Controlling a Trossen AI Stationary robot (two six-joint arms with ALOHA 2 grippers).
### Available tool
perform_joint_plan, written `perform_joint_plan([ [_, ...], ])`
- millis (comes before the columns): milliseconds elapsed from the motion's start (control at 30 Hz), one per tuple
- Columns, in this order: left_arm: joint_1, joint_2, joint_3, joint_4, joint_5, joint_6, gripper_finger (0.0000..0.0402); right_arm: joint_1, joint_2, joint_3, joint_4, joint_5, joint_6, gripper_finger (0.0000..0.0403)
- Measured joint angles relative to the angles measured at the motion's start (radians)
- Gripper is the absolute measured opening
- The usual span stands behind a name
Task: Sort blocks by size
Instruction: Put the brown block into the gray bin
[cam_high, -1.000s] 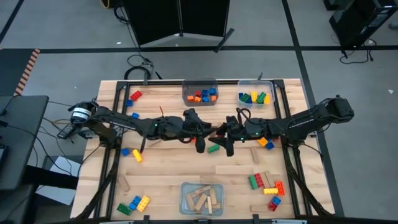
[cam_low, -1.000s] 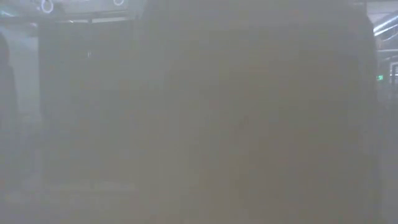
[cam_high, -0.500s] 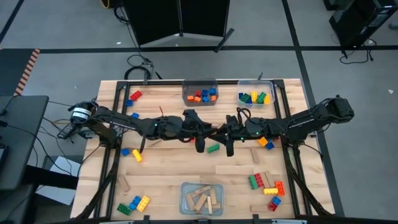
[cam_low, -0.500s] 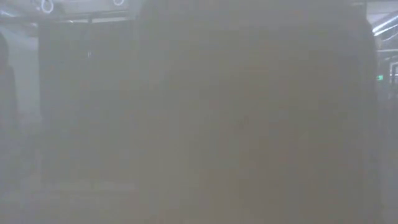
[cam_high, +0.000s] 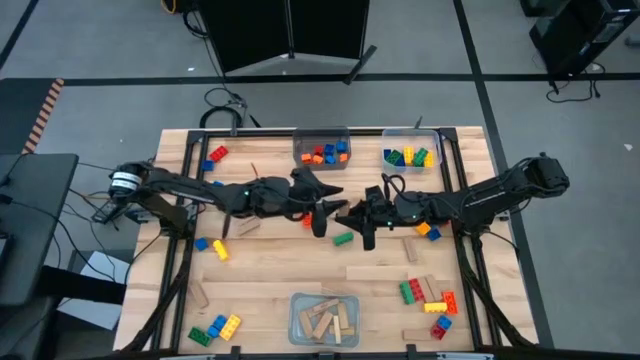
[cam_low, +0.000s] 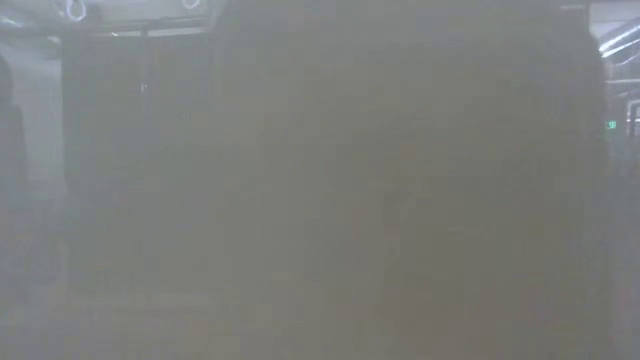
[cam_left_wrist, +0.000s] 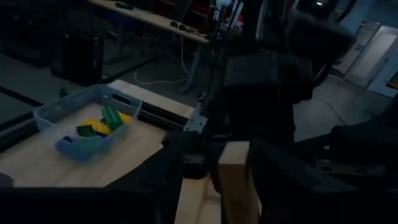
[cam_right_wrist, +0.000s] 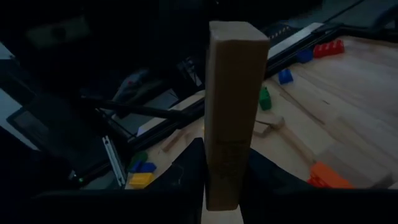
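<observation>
A tan wooden block (cam_right_wrist: 231, 106) stands upright in my right gripper (cam_right_wrist: 227, 182), which is shut on its lower end. Over the table's middle my right gripper (cam_high: 358, 220) faces my left gripper (cam_high: 320, 215). In the left wrist view the same block (cam_left_wrist: 238, 171) shows between the fingers of my left gripper (cam_left_wrist: 219, 182), which stand open wider than the block. A green brick (cam_high: 343, 238) lies on the table just below the two grippers. The low view shows only grey blur.
Clear bins: small bricks at the back centre (cam_high: 322, 150), larger bricks at the back right (cam_high: 411, 154), wooden blocks at the front (cam_high: 323, 320). Loose bricks lie at the back left (cam_high: 215, 155), the front left (cam_high: 215, 328) and the front right (cam_high: 430, 296). A wooden block (cam_high: 362, 272) lies right of centre.
My right gripper has shut on the wooden block. My left gripper has opened and let go of it, and the left arm has drawn back a little.
</observation>
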Motion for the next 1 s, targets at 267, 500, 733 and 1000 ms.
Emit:
perform_joint_plan([
  [267, 0.0, -0.16, 0.0, -0.233, -0.017, 0.045, 0.0188, 0.119, 0.0, 0.035, -0.102, 0.193, 0.081, 0.0074],
  [500, -0.01, -0.346, -0.111, -0.279, -0.042, 0.085, 0.0188, 0.238, 0.019, 0.292, -0.589, 0.387, 0.255, 0.0074],
  [733, -0.063, -0.559, -0.31, -0.285, -0.026, 0.027, 0.0188, 0.314, 0.229, 0.627, -0.9, 0.411, 0.469, 0.0074],
  [1000, -0.111, -0.734, -0.453, -0.363, 0.068, -0.048, 0.0188, 0.36, 0.558, 1.066, -1.25, 0.258, 0.79, 0.0074],
])
